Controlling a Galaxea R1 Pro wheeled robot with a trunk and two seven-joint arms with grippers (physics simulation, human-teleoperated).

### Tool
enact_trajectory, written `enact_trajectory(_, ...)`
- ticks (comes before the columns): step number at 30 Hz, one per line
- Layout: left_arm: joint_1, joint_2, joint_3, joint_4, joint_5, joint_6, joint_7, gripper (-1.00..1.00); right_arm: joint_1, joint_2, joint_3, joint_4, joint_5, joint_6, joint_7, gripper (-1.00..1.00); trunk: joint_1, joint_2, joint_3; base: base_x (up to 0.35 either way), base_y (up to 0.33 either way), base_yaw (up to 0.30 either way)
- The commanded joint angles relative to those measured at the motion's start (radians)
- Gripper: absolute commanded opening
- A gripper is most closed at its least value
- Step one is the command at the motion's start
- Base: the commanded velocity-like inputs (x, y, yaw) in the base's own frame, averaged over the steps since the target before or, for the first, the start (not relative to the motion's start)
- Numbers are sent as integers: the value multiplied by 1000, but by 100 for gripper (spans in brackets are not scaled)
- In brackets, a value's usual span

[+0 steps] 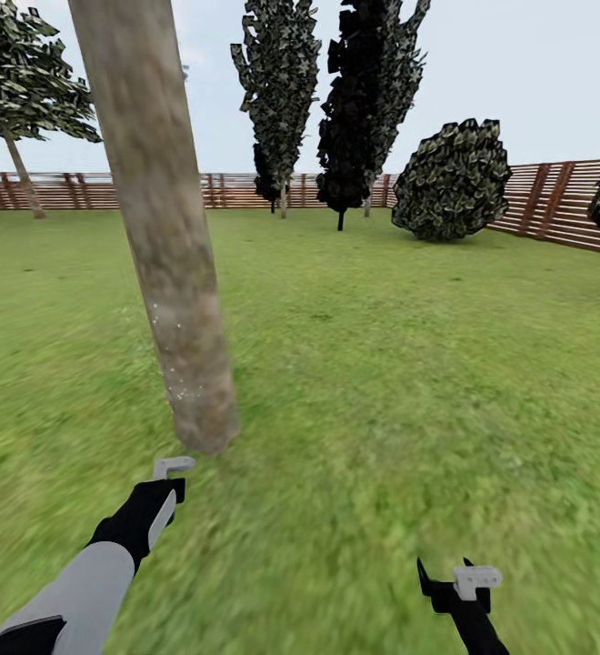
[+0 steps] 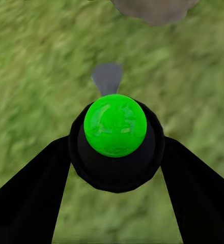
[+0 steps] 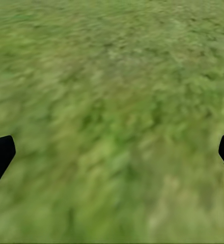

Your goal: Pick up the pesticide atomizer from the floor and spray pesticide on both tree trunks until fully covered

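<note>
The left gripper [image 2: 114,168] is clamped on the pesticide atomizer [image 2: 115,125], whose green cap shows between the fingers, its nozzle aimed at the base of the near tree trunk [image 1: 168,273]. A scatter of whitish pesticide [image 1: 177,355] specks lies on the lower trunk; the upper part looks bare, so coverage appears partial. The second tree [image 1: 23,82] stands at the lawn's far left by the fence [image 1: 555,205], seemingly untreated. The right gripper [image 3: 112,152] hangs released, holding nothing, above the grass floor [image 1: 382,382].

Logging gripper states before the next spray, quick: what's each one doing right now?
Left gripper: shut on the pesticide atomizer, aimed at the tree trunk.
Right gripper: open, nothing between its fingers.
</note>
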Motion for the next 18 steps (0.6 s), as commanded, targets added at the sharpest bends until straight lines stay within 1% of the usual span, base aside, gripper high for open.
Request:
enact_trajectory(1,0,0,0,0,-1,0,0,-100,0,0,0,0,0,0,0,100,0,0,0,117,-273,30)
enact_trajectory(14,0,0,-1,0,-1,0,0,-100,0,1,0,0,0,0,0,100,0,0,0,125,-273,5)
enact_trajectory(18,0,0,0,0,-1,1,0,-100,0,1,0,0,0,0,0,100,0,0,0,126,-273,118)
